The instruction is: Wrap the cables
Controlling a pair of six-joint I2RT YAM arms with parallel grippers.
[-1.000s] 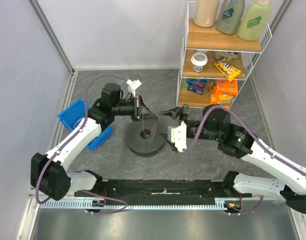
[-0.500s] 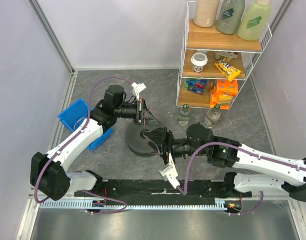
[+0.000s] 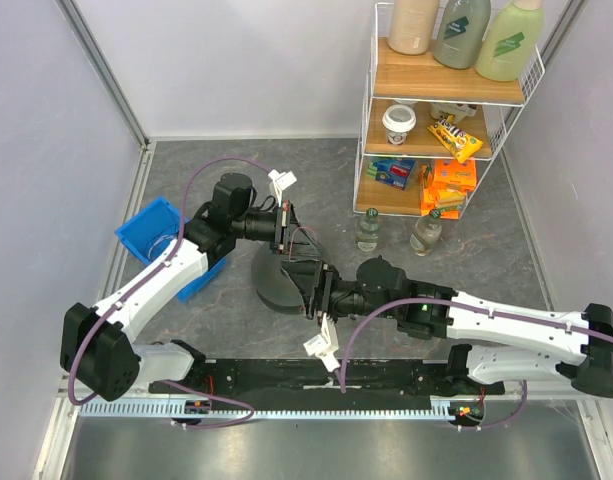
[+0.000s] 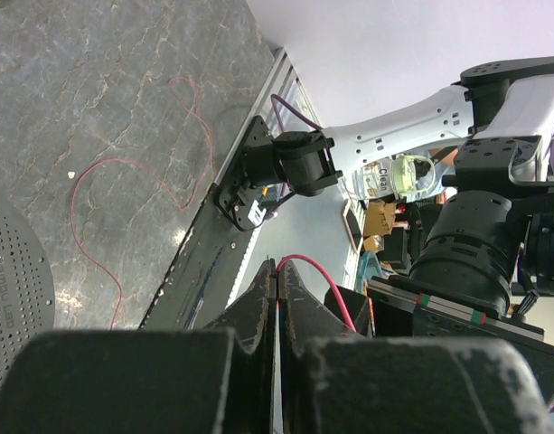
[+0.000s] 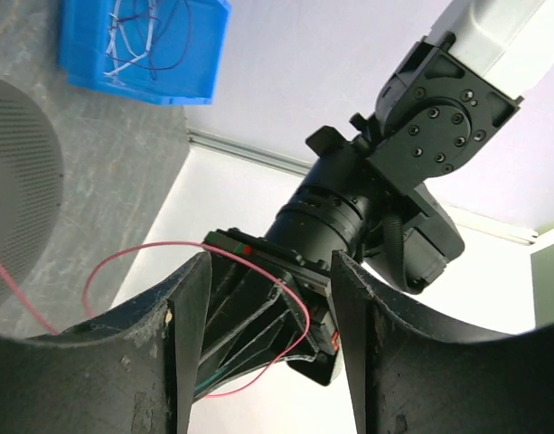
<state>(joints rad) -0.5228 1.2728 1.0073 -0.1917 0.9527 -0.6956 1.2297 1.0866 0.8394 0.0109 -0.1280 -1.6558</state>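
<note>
A thin pink cable [image 4: 123,176] lies in loose loops on the grey floor and runs up to my left gripper [image 4: 277,264]. That gripper is shut on it, and a short loop of cable arcs out of its tip. In the top view the left gripper [image 3: 293,237] hangs over the far edge of the dark perforated spool [image 3: 270,290]. My right gripper [image 3: 305,273] is just below it, over the spool. In the right wrist view the right gripper [image 5: 269,280] is open, and the left gripper's tip with the cable loop [image 5: 299,307] shows between its fingers.
A blue bin [image 3: 146,232] holding thin wires sits left of the spool and shows in the right wrist view [image 5: 145,45]. A wire shelf [image 3: 441,110] with snacks and bottles stands at the back right. Two small bottles [image 3: 368,228] stand on the floor before it.
My right arm has swung left, and its gripper has moved from right of the spool to over it, close to the left gripper. The left gripper has shifted slightly, still holding the cable.
</note>
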